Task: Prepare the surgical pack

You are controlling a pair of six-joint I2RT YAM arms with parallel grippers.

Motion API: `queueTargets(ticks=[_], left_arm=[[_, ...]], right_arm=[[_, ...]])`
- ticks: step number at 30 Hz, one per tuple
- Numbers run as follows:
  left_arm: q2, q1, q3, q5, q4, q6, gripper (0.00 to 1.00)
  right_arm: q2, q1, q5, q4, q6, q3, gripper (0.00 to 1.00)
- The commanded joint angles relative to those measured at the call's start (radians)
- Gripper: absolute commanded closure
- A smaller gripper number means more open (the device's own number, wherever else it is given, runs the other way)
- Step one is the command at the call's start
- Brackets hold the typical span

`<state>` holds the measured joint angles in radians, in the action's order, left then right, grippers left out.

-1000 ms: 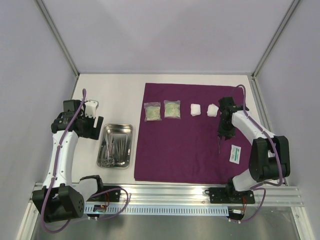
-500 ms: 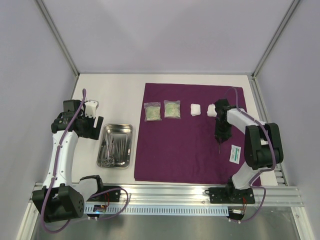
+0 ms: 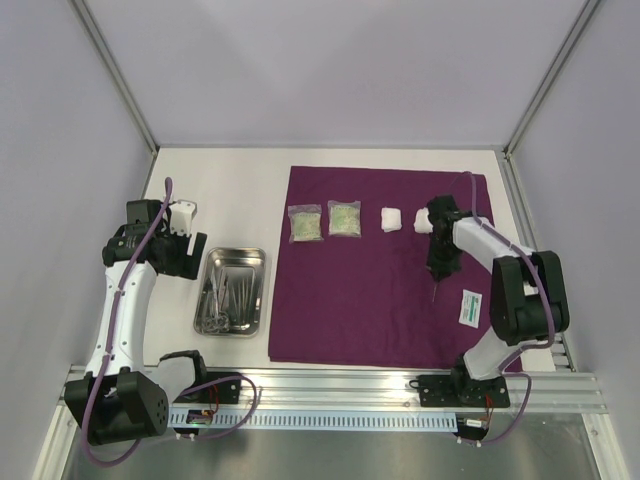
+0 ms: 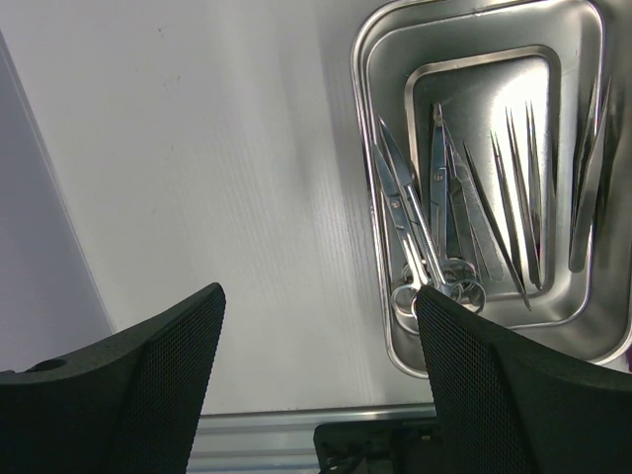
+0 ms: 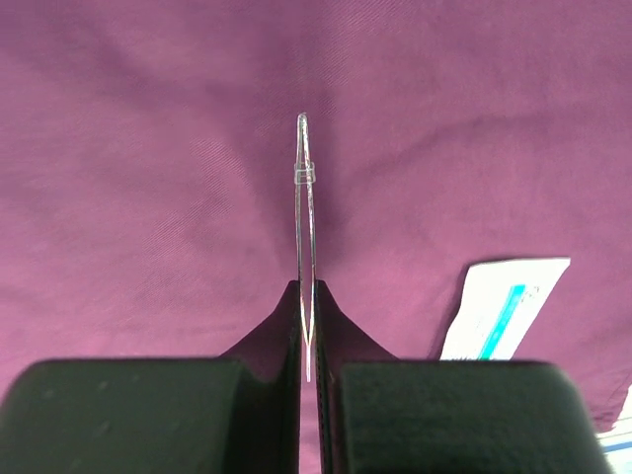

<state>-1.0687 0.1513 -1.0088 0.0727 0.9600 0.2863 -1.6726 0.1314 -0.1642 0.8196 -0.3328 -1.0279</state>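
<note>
The deep-purple sheet (image 3: 380, 270) lies flat on the table. On it are two clear packets (image 3: 305, 223) (image 3: 345, 218) and two white gauze pads (image 3: 391, 218) (image 3: 424, 220) along the far side. My right gripper (image 3: 441, 268) is shut on thin steel tweezers (image 5: 305, 227), held low over the sheet (image 5: 148, 148); their tip (image 3: 436, 297) points toward me. The steel tray (image 3: 233, 291) sits left of the sheet with scissors (image 4: 410, 237) and tweezers (image 4: 518, 207) in it. My left gripper (image 3: 178, 255) is open and empty, left of the tray (image 4: 370, 118).
A white packet with a green stripe (image 3: 470, 307) lies on the sheet's right part, just right of the held tweezers; it also shows in the right wrist view (image 5: 504, 306). A white block (image 3: 185, 214) is part of the left gripper. The metal rail (image 3: 340, 385) runs along the near edge.
My right gripper, with the tweezers, has shifted slightly left and its wrist has turned. The left arm has not moved.
</note>
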Motion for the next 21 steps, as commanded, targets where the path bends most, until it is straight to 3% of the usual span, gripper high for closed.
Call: queueTargets(ticks=[1,5,9,13,19,21], left_arm=[[0.0,0.004,0.003,0.001,-0.018,0.01,0.13],[-0.022,0.004,-0.005,0.006,-0.021,-0.009,0.13],[-0.028,0.005,-0.017,0.007,-0.017,-0.021,0.13],[-0.011,0.002,-0.017,-0.001,-0.01,-0.018,0.13],[0.01,0.004,-0.01,-0.019,-0.006,-0.001,0.13],[0.015,0.002,-0.001,-0.025,-0.01,0.002,0.13]], right_arm=[[0.129,0.086,0.002,0.013,-0.106,-0.06,1.0],[0.241,0.325,-0.03,-0.095,-0.334,-0.106,1.0],[0.183,0.616,-0.074,-0.253,-0.53,-0.187,1.0],[-0.019,0.773,-0.063,-0.343,-0.627,-0.404,1.0],[-0.389,0.922,-0.049,-0.212,-0.664,-0.762,1.0],[-0.429,0.956,-0.054,-0.206,-0.684,-0.785,1.0]])
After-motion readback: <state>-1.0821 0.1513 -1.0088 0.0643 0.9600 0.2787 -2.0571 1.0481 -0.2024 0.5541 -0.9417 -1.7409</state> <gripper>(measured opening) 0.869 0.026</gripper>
